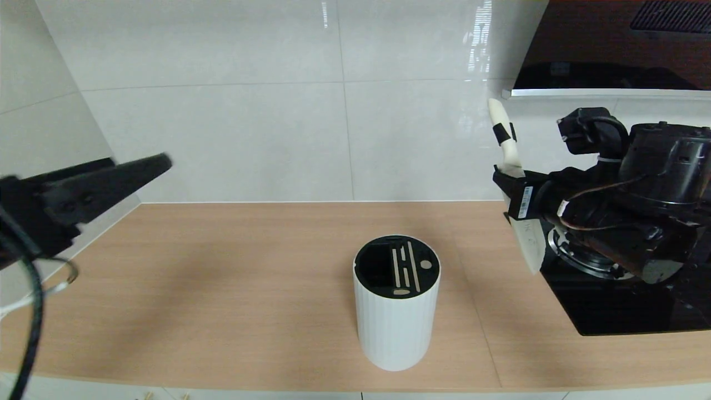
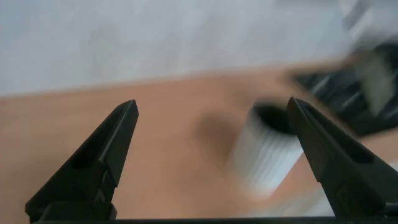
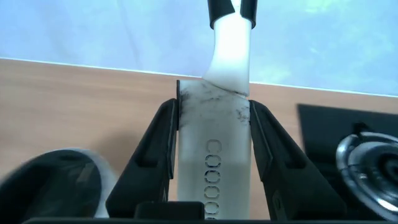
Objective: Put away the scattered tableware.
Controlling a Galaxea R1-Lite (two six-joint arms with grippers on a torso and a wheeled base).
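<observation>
White-bladed knife [image 1: 529,241], its cream handle ringed by a black band, hangs handle-up and blade-down in the right gripper [image 3: 212,115], whose jaws pinch the blade flat between them, above where the wooden countertop [image 1: 222,266] meets the black hob [image 1: 611,314]. A row of small rings marks the blade; the sticker [image 1: 525,203] on that gripper bears print too small to read. The white ribbed knife block [image 1: 397,319] stands upright mid-counter. The left gripper [image 2: 211,104] hovers spread wide, well apart

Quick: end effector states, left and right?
Left end effector: open, holding nothing.
Right end effector: closed on the white knife, gripping its blade.
</observation>
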